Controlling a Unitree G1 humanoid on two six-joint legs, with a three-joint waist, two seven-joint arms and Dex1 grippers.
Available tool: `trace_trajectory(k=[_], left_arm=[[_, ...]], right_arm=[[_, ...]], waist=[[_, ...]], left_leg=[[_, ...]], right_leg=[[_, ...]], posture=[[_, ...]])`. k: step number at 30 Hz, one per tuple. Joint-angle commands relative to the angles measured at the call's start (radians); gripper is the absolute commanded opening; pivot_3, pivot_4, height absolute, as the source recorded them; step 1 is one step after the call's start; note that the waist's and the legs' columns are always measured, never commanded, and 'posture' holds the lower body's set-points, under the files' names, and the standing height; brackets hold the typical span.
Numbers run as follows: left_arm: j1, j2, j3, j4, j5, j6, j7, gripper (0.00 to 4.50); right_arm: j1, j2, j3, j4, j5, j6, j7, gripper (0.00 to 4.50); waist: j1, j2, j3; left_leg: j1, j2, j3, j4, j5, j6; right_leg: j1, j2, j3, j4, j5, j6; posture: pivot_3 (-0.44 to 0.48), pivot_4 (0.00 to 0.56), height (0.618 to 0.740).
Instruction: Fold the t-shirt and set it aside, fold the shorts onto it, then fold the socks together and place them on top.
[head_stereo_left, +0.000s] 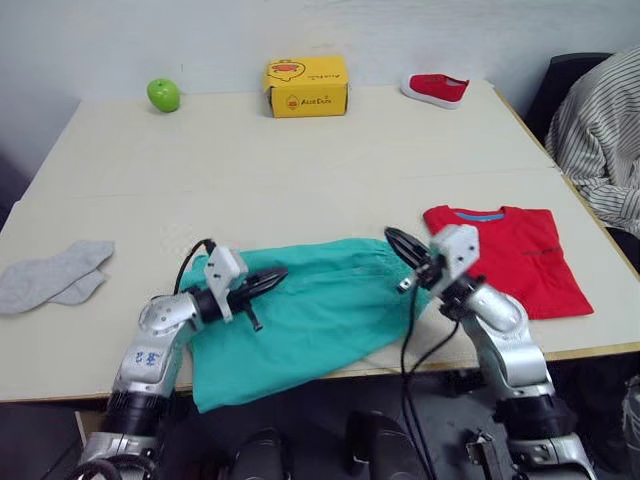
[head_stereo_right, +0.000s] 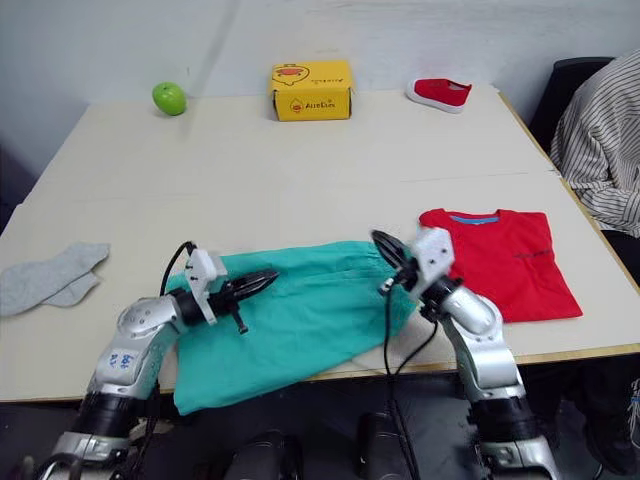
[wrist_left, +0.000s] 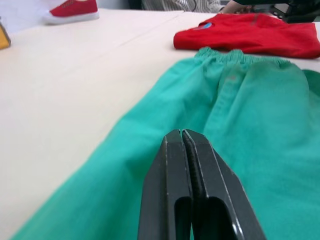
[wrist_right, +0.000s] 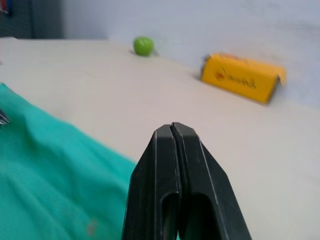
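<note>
Left gripper (head_stereo_left: 272, 279) sits at lower left of the head view, fingers pressed together on nothing, tips over the far-middle part of the shorts (head_stereo_left: 310, 315). Right gripper (head_stereo_left: 400, 247), lower centre-right, is likewise pinched closed and empty, hovering at the gathered waistband end.

Farther left, the socks (head_stereo_left: 55, 275) lie loose at the left edge of the table (head_stereo_left: 300, 170), well apart from everything. At right, the t-shirt (head_stereo_left: 510, 255) is already folded into a neat rectangle, so the step in hand looks to be folding the shorts.

To do that well, both grippers should part their fingers before dropping, take one layer's edge at matching spots, and carry it across evenly so the halves line up. The lower hem hangs past the table's front edge; drawing it back first may help.

The shorts are teal-green, spread flat and slanting from lower left to centre, with soft creases. Whether the waistband touches the t-shirt is hard to tell; they lie just beside each other
</note>
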Motion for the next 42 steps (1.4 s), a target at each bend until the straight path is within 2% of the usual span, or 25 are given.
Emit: trace_trajectory(k=[1,5,8,12,14,17,18,20,23,26,29,33,39,42], left_arm=[[-0.047,-0.031,-0.031,0.091,0.081,-0.011,0.063,0.06],[-0.081,-0.059,-0.043,0.162,0.145,0.023,0.135,0.06],[-0.083,-0.059,-0.049,0.173,0.164,0.059,0.152,0.06],[-0.066,-0.047,-0.053,0.176,0.162,0.054,0.128,0.06],[-0.067,-0.053,-0.049,0.188,0.147,0.036,0.107,0.06],[-0.080,-0.060,-0.053,0.205,0.126,-0.054,0.038,0.00],[-0.083,-0.062,-0.053,0.208,0.122,-0.077,0.022,0.00],[-0.095,-0.083,-0.037,0.192,0.068,-0.171,-0.051,0.00],[-0.111,-0.115,-0.021,0.150,-0.035,-0.180,-0.158,0.00],[-0.111,-0.114,-0.045,0.144,-0.052,-0.141,-0.216,0.00],[-0.117,-0.109,-0.086,0.184,0.019,-0.142,-0.212,0.00],[-0.131,-0.096,-0.126,0.257,0.124,-0.168,-0.170,0.00],[-0.140,-0.104,-0.125,0.301,0.161,-0.147,-0.120,0.00],[-0.143,-0.108,-0.122,0.311,0.159,-0.144,-0.113,0.00]], right_arm=[[-0.029,0.042,0.072,0.065,-0.100,0.025,-0.051,0.00],[-0.047,0.046,0.094,0.235,-0.182,-0.025,-0.074,0.00],[-0.032,0.030,0.029,0.305,-0.148,-0.057,-0.064,0.00],[0.019,-0.053,-0.075,0.294,-0.085,-0.064,-0.021,0.00],[0.047,-0.079,-0.146,0.243,-0.001,-0.024,0.006,0.00],[0.139,-0.133,-0.280,0.009,0.341,0.288,0.092,0.55],[0.159,-0.147,-0.305,-0.047,0.420,0.377,0.099,0.87],[0.222,-0.200,-0.368,-0.155,0.586,0.602,0.045,1.51],[0.307,-0.247,-0.482,-0.243,0.870,0.881,-0.110,2.54],[0.360,-0.248,-0.524,-0.265,1.014,1.002,-0.250,3.58],[0.382,-0.221,-0.496,-0.274,1.026,1.040,-0.333,4.49],[0.353,-0.149,-0.475,-0.238,1.094,1.069,-0.471,4.49],[0.271,0.004,-0.370,-0.172,1.287,1.108,-0.678,4.49],[0.238,0.074,-0.319,-0.140,1.330,1.096,-0.772,4.49]], waist=[[0.001,0.000,0.000],[0.001,-0.001,0.000],[0.000,-0.001,0.000],[0.008,-0.001,-0.001],[0.014,-0.002,-0.001],[0.021,-0.001,-0.001],[0.022,-0.001,-0.001],[0.018,-0.001,-0.001],[0.025,-0.001,-0.001],[0.026,-0.002,-0.001],[0.023,-0.002,-0.001],[0.021,-0.004,-0.002],[0.009,-0.012,-0.008],[-0.005,-0.013,-0.010]], left_leg=[[-0.001,0.000,0.000,0.000,0.000,0.000],[-0.008,-0.003,0.002,0.003,0.001,0.003],[-0.008,-0.003,0.005,0.003,0.000,0.006],[-0.007,-0.004,0.006,0.003,0.000,0.007],[-0.006,-0.004,0.006,0.004,0.000,0.007],[-0.006,-0.003,0.006,0.003,-0.001,0.007],[-0.007,-0.003,0.005,0.003,-0.001,0.007],[-0.007,-0.002,0.006,0.003,-0.001,0.006],[-0.008,-0.001,0.005,0.003,-0.004,0.011],[-0.008,-0.002,0.004,0.003,-0.004,0.011],[-0.008,-0.002,0.005,0.003,-0.004,0.012],[-0.007,-0.002,0.005,0.003,-0.005,0.012],[-0.007,0.001,0.005,0.002,-0.005,0.011],[-0.007,0.002,0.005,0.001,-0.005,0.011]], right_leg=[[0.000,0.000,0.000,0.000,0.000,0.000],[-0.006,-0.001,-0.001,0.002,0.002,0.004],[-0.006,-0.002,-0.002,0.001,0.003,0.006],[-0.006,-0.003,-0.001,-0.003,0.004,0.007],[-0.005,-0.003,-0.001,-0.003,0.004,0.007],[-0.005,-0.003,0.001,-0.003,0.004,0.007],[-0.006,-0.003,0.002,-0.003,0.004,0.007],[-0.007,-0.003,0.004,-0.003,0.003,0.006],[-0.008,-0.003,0.004,-0.002,0.003,0.005],[-0.007,-0.003,0.004,-0.002,0.003,0.005],[-0.007,-0.003,0.004,-0.003,0.003,0.005],[-0.007,0.000,0.004,-0.003,0.003,0.005],[-0.007,0.000,0.005,-0.003,0.003,0.005],[-0.007,0.000,0.005,-0.003,0.003,0.004]], posture=[[0.000,0.150,0.740],[0.000,0.150,0.740],[0.000,0.150,0.740],[0.000,0.150,0.740],[0.000,0.150,0.740],[0.000,0.150,0.740],[0.000,0.150,0.740],[0.000,0.150,0.740],[0.000,0.150,0.740],[0.000,0.150,0.740],[0.000,0.150,0.740],[0.000,0.150,0.740],[0.000,0.150,0.740],[0.000,0.150,0.740]])
